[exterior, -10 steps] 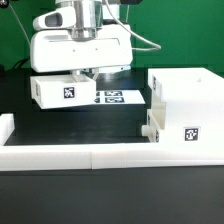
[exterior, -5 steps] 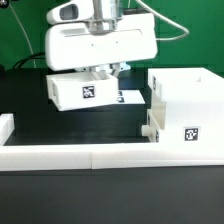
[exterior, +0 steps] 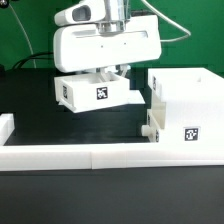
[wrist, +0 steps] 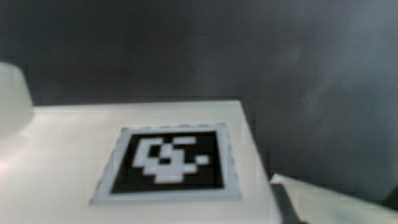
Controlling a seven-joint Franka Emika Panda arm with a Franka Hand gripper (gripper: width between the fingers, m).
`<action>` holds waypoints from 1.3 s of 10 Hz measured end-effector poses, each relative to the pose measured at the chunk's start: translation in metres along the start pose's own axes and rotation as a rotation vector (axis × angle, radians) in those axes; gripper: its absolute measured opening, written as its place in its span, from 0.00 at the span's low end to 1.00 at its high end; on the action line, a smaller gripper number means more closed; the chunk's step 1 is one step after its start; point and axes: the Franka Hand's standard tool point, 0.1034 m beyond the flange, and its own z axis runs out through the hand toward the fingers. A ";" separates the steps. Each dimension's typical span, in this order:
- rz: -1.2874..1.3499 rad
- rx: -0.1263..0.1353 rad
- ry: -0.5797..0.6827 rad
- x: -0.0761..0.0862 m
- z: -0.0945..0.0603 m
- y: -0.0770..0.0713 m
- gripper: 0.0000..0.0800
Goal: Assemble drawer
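Note:
My gripper (exterior: 108, 72) is shut on a small white drawer tray (exterior: 95, 94) and holds it in the air, slightly tilted, above the black table. The tray's tag faces the camera. The tall open box shell (exterior: 186, 104) stands on the exterior view's right, with a tag on its front, a short gap from the held tray. The wrist view's lower half shows a white face with a tag (wrist: 171, 160), very close and blurred. My fingertips do not show there. A second tray is not visible.
The long low white border wall (exterior: 90, 155) runs along the front, with a raised end at the exterior view's left (exterior: 5, 128). The marker board is hidden behind the held tray. Black table (exterior: 40, 125) lies below the tray.
The gripper has moved toward the exterior view's right with the tray in it. The tray now covers the marker board and hangs nearer the box shell.

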 end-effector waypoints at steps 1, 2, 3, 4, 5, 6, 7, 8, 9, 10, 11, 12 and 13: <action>-0.099 0.001 -0.004 -0.005 0.002 0.007 0.05; -0.191 0.005 -0.010 -0.005 0.002 0.011 0.05; -0.283 0.004 -0.010 0.001 0.001 0.015 0.05; -0.383 0.004 -0.013 0.004 0.002 0.018 0.05; -0.469 0.002 -0.014 0.007 0.004 0.021 0.05; -0.549 -0.001 -0.018 0.011 0.006 0.022 0.05; -0.645 -0.004 -0.024 0.013 0.008 0.023 0.05; -0.714 0.003 -0.038 0.011 0.009 0.022 0.05; -0.756 0.003 -0.040 0.010 0.009 0.022 0.05; -0.831 0.001 -0.045 0.009 0.010 0.024 0.05; -0.884 0.001 -0.049 0.008 0.010 0.024 0.05; -0.964 0.000 -0.055 0.007 0.010 0.026 0.05; -1.019 0.000 -0.059 0.007 0.010 0.026 0.05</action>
